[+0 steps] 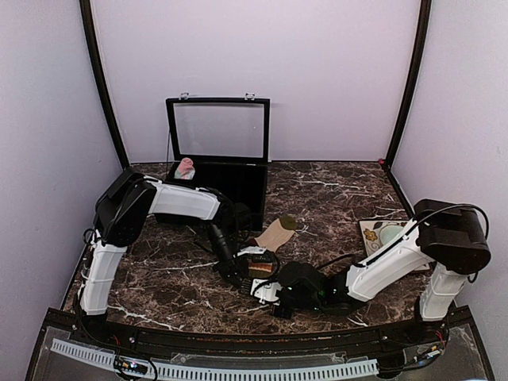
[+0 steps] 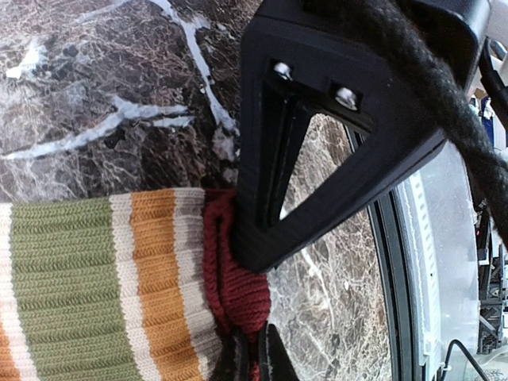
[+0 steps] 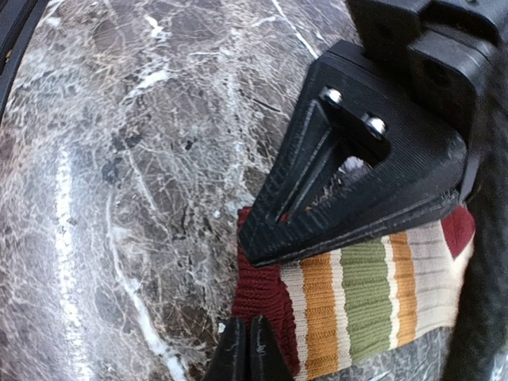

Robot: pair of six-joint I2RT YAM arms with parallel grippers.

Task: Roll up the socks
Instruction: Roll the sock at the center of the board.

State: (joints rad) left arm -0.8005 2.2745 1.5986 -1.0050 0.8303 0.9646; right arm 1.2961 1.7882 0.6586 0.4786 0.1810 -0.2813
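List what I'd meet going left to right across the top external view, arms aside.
First the pink sock in the open black case → tan striped sock → pale dish on a patterned square.

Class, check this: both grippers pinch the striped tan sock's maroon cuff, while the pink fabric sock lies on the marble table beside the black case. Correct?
One error: the top external view shows the pink fabric sock inside the open black case, not on the marble table. The rest stands.
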